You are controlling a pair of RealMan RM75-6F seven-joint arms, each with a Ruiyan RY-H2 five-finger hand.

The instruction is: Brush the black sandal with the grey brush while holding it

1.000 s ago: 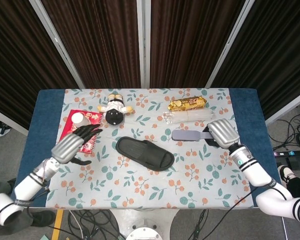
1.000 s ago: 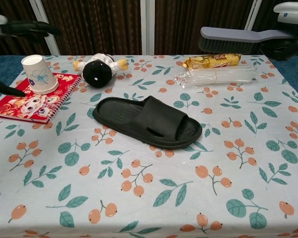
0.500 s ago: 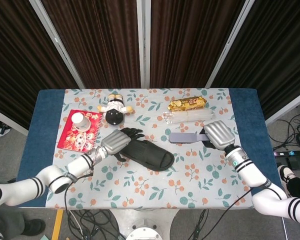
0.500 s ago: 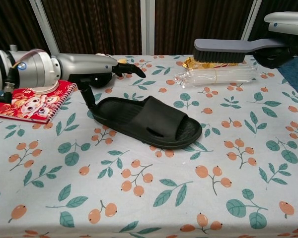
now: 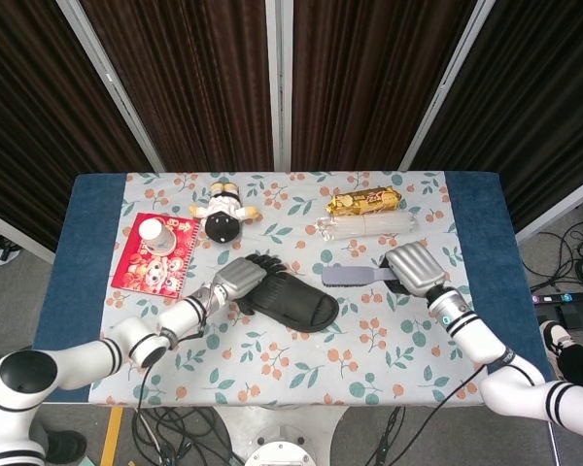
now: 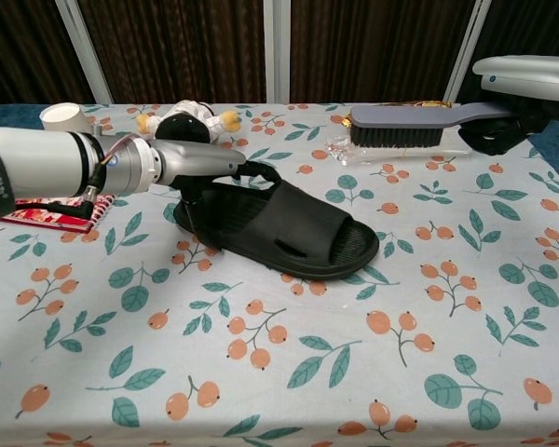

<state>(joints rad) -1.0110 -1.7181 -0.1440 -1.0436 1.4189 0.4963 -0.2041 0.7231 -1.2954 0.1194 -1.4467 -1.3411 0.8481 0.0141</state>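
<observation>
The black sandal (image 5: 296, 301) (image 6: 293, 231) lies flat on the floral tablecloth, toe toward the right. My left hand (image 5: 241, 276) (image 6: 200, 165) sits on its heel end, gripping it with fingers (image 6: 253, 171) curled over the heel rim and the thumb at the near edge. The heel itself is hidden under the hand in the head view. My right hand (image 5: 412, 268) (image 6: 524, 86) holds the grey brush (image 5: 355, 277) (image 6: 402, 125) by its handle, bristles down. The brush hovers in the air to the right of the sandal's toe, apart from it.
A doll (image 5: 221, 214) lies at the back. On the left is a red notebook (image 5: 141, 264) with a paper cup (image 5: 153, 230) on it. A gold snack pack (image 5: 364, 201) and a clear plastic package (image 5: 369, 226) lie behind the brush.
My left hand swept in from the notebook side and came down onto the sandal's heel, fingers closing over it. The right hand brought the brush lower and leftward toward the sandal.
</observation>
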